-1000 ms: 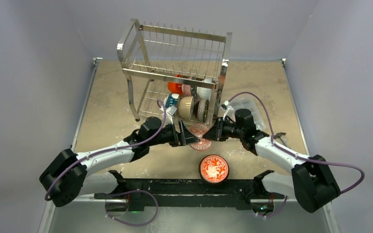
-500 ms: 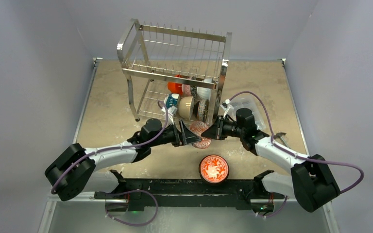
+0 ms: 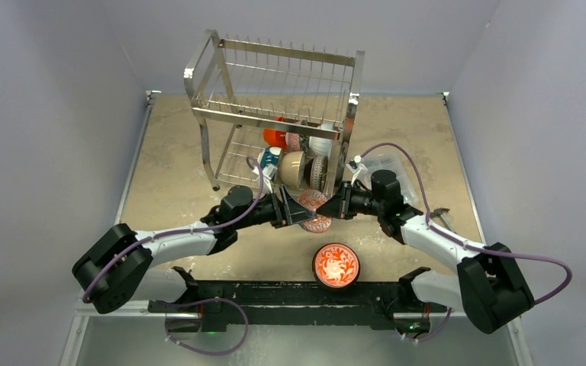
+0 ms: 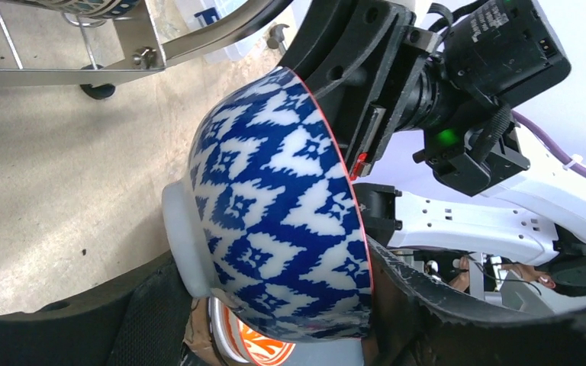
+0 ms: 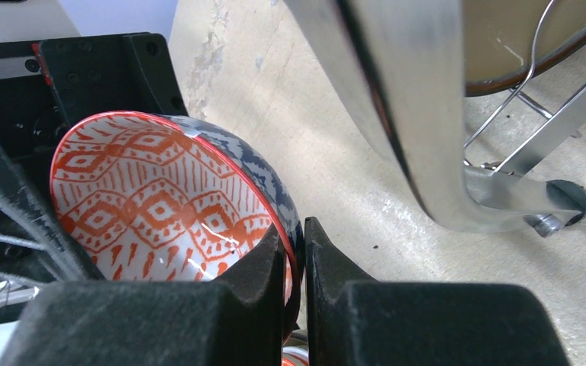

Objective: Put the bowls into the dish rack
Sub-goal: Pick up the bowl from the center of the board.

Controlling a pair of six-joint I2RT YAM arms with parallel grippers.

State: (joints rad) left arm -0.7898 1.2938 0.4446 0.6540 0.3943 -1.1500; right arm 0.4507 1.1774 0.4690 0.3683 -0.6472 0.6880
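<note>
Tan counter (image 3: 172, 152), grey walls (image 3: 46, 114) | my right tool (image 5: 296, 244), reaching inward, pinches the bowl (image 4: 275, 206) rim | left tool (image 3: 298, 214) straddles it, grip unclear

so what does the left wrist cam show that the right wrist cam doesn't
Only the left wrist view: the patterned bowl's blue-and-white outside and white foot, a green light lit on the right arm, and an orange-and-white bowl peeking out below.

Only the right wrist view: the patterned bowl's orange-red inside, the right gripper pinched on its rim, and a tan bowl behind rack wires.

Both: that same bowl, the dish rack's steel frame and the sandy table.
</note>
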